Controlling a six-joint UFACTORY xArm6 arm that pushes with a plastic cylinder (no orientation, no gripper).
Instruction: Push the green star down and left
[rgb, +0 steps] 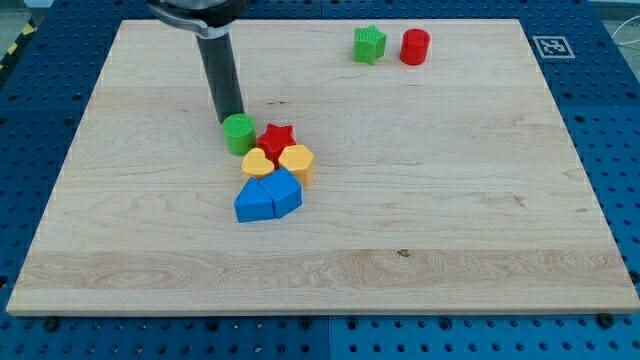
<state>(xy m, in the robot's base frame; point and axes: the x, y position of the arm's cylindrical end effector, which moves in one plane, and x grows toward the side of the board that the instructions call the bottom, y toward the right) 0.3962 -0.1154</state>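
Note:
The green star (369, 44) sits near the view's top, right of centre, with a red cylinder (415, 46) just to its right. My tip (230, 119) is far to the star's left and lower, touching the top-left of a green cylinder (239, 133). That cylinder heads a cluster at the board's middle-left: a red star (277, 137), a yellow heart (259, 163), a yellow hexagon (297, 160) and two blue blocks (267, 195).
The wooden board (450, 220) lies on a blue pegboard table. A fiducial marker (551, 46) is at the board's top right corner. The arm's dark body (196, 10) hangs over the top left.

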